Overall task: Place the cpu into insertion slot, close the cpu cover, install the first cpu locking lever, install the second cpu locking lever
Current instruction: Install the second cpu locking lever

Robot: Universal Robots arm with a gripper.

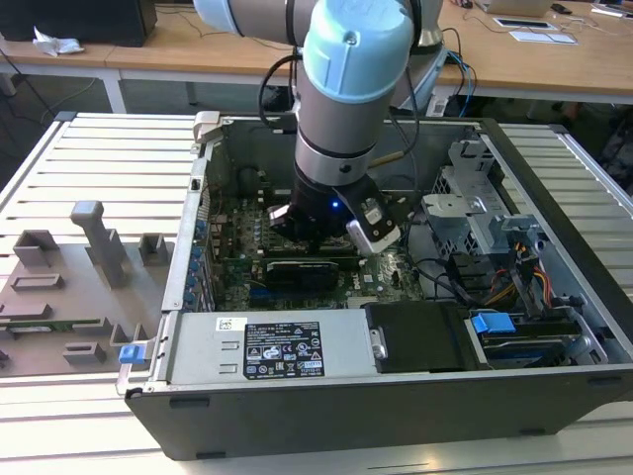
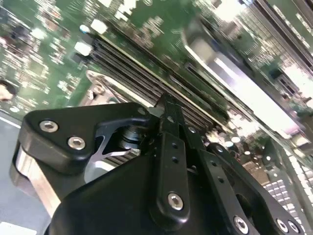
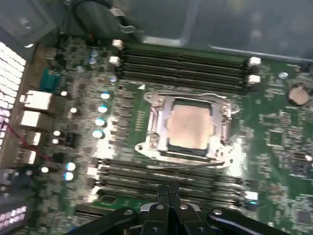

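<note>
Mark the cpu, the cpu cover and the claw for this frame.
cpu (image 3: 188,126): first wrist view, middle of its pale metal top.
cpu cover (image 3: 157,122): first wrist view, one side bar of the silvery frame.
claw (image 3: 167,193): first wrist view, where the fingertips meet.

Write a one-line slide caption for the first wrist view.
Gripper, jaws shut, above the motherboard; the cpu sits in the insertion slot under the cpu cover.

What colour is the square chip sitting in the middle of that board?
Pale silvery beige; the cpu shows best in the first wrist view, framed by the silvery cpu cover.
</note>
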